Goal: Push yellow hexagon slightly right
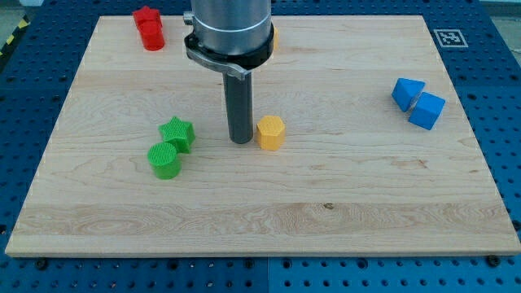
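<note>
My tip (240,141), the lower end of the straight dark rod, is resting on the pale wooden worktop (326,203) just beside the yellow hexagon block (270,132), on the hexagon's left side in the view; whether the two are touching I cannot tell, since the gap (if there is one) is too thin to make out. The tool is a bare rod, so it is neither spread nor pinching anything. The yellow hexagon is sitting near the middle of the worktop, a little toward the view's top. To the view's left of my tip, a green star block (177,133) is touching a green cylinder block (164,159) below it. Two red blocks (150,27) are huddling at the top left, and two blue blocks (418,102) are sitting together at the right. Another yellow-orange block (275,37) is peeking out from behind the arm's grey housing (229,28).
</note>
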`<state>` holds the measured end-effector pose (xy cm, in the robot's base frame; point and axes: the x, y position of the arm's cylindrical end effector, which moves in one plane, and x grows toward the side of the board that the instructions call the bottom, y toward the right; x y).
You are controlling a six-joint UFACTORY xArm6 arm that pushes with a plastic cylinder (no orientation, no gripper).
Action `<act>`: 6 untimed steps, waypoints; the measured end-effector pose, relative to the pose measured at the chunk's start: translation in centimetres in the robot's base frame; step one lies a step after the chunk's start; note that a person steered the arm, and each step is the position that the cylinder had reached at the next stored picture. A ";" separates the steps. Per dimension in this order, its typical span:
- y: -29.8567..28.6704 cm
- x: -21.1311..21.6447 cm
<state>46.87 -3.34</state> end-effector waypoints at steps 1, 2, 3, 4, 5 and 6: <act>0.4 -0.1; 1.6 -0.1; 1.6 -0.3; 1.6 -1.7; 1.6 -2.9; 1.6 -0.4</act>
